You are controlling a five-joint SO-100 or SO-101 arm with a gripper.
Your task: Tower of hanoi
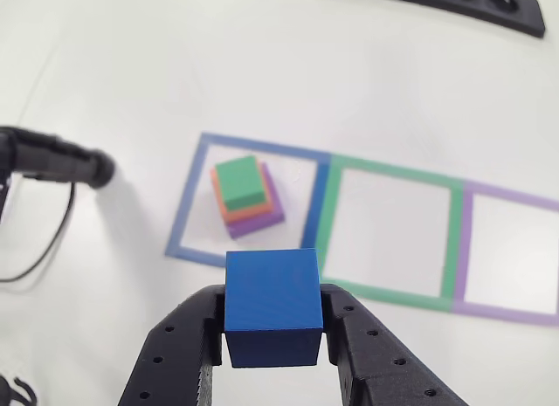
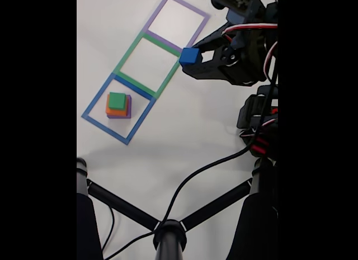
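A blue cube (image 1: 272, 306) (image 2: 189, 56) hangs above the table, with my black gripper (image 1: 274, 326) (image 2: 191, 58) shut on it. In the blue taped square (image 1: 194, 192) (image 2: 94, 105) stands a stack of three blocks: a green block (image 1: 238, 182) (image 2: 117, 100) on top, an orange block (image 1: 224, 210) (image 2: 108, 110) under it, a purple block (image 1: 262, 221) (image 2: 127, 113) at the bottom. Beside it lie a green taped square (image 1: 454, 240) (image 2: 127, 52) and a purple taped square (image 1: 511, 312) (image 2: 195, 31), both with nothing inside. In the fixed view the cube hangs over the edge of the green square.
A black power strip (image 1: 472, 4) lies along the far edge. A black rod with a cable (image 1: 57, 161) reaches in from the left of the other view. A black stand with legs and cables (image 2: 168, 229) crosses the bottom of the fixed view.
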